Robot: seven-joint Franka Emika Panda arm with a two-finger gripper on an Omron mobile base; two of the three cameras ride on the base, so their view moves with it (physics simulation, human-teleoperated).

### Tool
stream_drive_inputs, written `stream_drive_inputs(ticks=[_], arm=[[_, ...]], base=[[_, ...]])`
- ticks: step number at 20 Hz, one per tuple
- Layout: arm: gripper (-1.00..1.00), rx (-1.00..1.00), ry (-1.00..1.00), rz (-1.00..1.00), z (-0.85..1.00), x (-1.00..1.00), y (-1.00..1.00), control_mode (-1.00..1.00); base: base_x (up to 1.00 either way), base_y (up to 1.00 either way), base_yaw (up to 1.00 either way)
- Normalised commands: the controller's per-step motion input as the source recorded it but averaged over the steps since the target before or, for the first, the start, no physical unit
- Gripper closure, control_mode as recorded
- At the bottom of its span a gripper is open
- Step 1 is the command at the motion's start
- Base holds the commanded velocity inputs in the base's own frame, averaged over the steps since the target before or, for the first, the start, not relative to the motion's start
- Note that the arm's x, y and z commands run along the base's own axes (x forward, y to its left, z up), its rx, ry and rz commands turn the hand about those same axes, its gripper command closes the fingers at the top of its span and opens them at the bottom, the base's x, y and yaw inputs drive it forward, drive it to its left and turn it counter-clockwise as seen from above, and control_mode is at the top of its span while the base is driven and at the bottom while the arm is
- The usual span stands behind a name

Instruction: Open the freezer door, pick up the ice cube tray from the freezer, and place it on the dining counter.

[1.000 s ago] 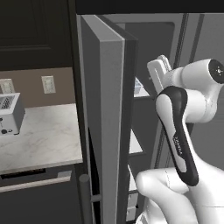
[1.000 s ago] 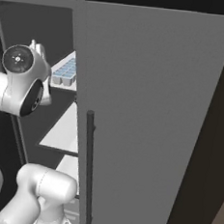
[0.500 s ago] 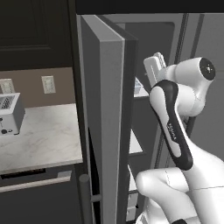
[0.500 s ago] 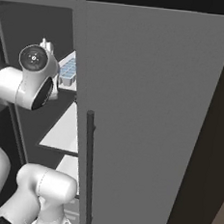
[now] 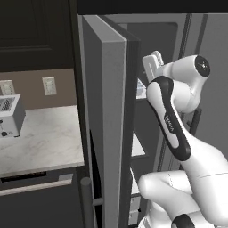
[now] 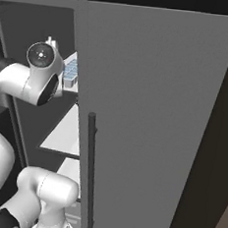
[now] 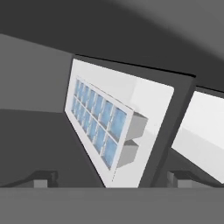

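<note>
Tray [image 7: 99, 126] is sitting on a white shelf [image 7: 148, 100] in the freezer, and the gripper [image 7: 111, 177] is pointing at it with fingers wide apart and empty, ready to grab.

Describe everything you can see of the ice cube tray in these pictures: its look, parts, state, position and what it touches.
The ice cube tray is a small flat rectangular tray with a white frame and two rows of pale blue cells, looking like plastic. It lies on a white shelf inside the freezer, near the shelf's front edge. In the hand view it appears tilted because the camera is rolled. The open gripper points at it with fingertips apart on either side, not touching it. In the right base view part of it shows behind the arm.
</note>
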Motion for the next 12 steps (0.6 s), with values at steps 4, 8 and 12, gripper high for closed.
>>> stream_drive_inputs(ticks=[4, 8, 12], arm=[[-1.00, 0.00, 0.00, 0.00, -0.01, 0.12, 0.04, -1.00], [-1.00, 0.00, 0.04, 0.00, 0.00, 0.02, 0.06, -1.00], [-1.00, 0.00, 0.07, 0.00, 0.00, 0.00, 0.02, -1.00]], base=[[0.00, 0.00, 0.00], [0.00, 0.00, 0.00], [0.00, 0.00, 0.00]])
